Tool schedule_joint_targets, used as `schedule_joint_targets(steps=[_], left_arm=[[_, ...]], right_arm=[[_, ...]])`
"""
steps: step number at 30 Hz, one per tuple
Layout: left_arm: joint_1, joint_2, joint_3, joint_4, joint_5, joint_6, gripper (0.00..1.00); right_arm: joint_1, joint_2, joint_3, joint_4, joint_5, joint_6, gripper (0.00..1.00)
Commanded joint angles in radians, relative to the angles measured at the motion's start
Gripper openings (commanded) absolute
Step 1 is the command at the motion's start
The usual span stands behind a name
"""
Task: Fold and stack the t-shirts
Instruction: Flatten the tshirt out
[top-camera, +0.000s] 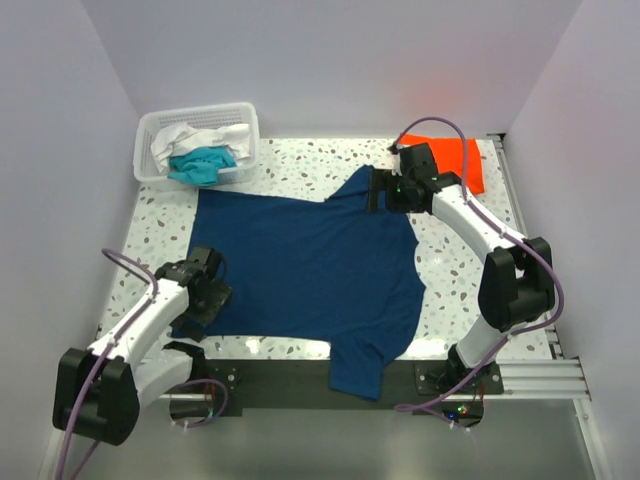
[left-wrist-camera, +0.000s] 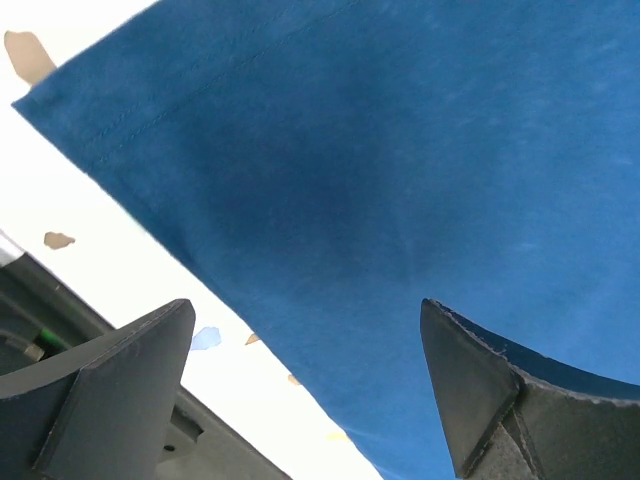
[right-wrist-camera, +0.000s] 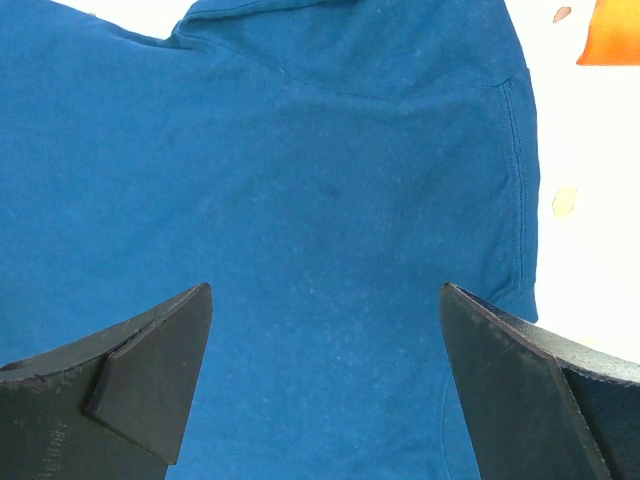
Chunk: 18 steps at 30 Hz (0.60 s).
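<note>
A dark navy t-shirt (top-camera: 300, 270) lies spread flat across the table, one sleeve hanging over the near edge. My left gripper (top-camera: 205, 290) is open over the shirt's near-left hem; the left wrist view shows the hem edge (left-wrist-camera: 300, 250) between its fingers. My right gripper (top-camera: 385, 190) is open over the far-right shoulder; the right wrist view shows the cloth (right-wrist-camera: 320, 200) and a sleeve seam between its fingers. A folded orange t-shirt (top-camera: 462, 162) lies at the far right corner. Teal (top-camera: 203, 164) and white (top-camera: 200, 137) shirts sit in the basket.
A white slatted plastic basket (top-camera: 246, 125) stands at the far left corner. The speckled table (top-camera: 450, 270) shows bare at the right of the navy shirt. A black rail (top-camera: 300, 380) runs along the near edge between the arm bases.
</note>
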Motion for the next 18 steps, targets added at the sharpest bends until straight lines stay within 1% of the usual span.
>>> schedule_joint_targets(steps=[1, 4, 9, 12, 14, 15, 18], left_arm=[[-0.044, 0.063, 0.057, -0.055, -0.054, -0.109, 1.0], [-0.061, 0.042, 0.053, -0.069, -0.071, -0.164, 1.0], [-0.065, 0.028, 0.048, -0.069, -0.074, -0.17, 0.97], [-0.078, 0.055, 0.051, -0.081, -0.045, -0.207, 0.96], [-0.097, 0.055, 0.036, -0.02, 0.001, -0.207, 0.95], [-0.107, 0.052, 0.012, 0.003, 0.035, -0.241, 0.95], [-0.144, 0.029, -0.031, 0.0, 0.035, -0.346, 0.95]], right_arm=[[-0.006, -0.009, 0.003, 0.024, -0.003, 0.009, 0.99], [-0.004, 0.003, 0.008, 0.026, -0.004, 0.006, 0.99], [-0.004, 0.02, 0.02, 0.018, 0.019, -0.001, 0.99], [-0.004, 0.026, 0.028, 0.017, 0.018, -0.001, 0.99], [-0.004, 0.034, 0.033, 0.018, 0.008, -0.001, 0.99], [-0.004, 0.038, 0.037, 0.014, 0.005, -0.004, 0.99], [-0.006, 0.049, 0.046, -0.003, 0.002, -0.007, 0.99]])
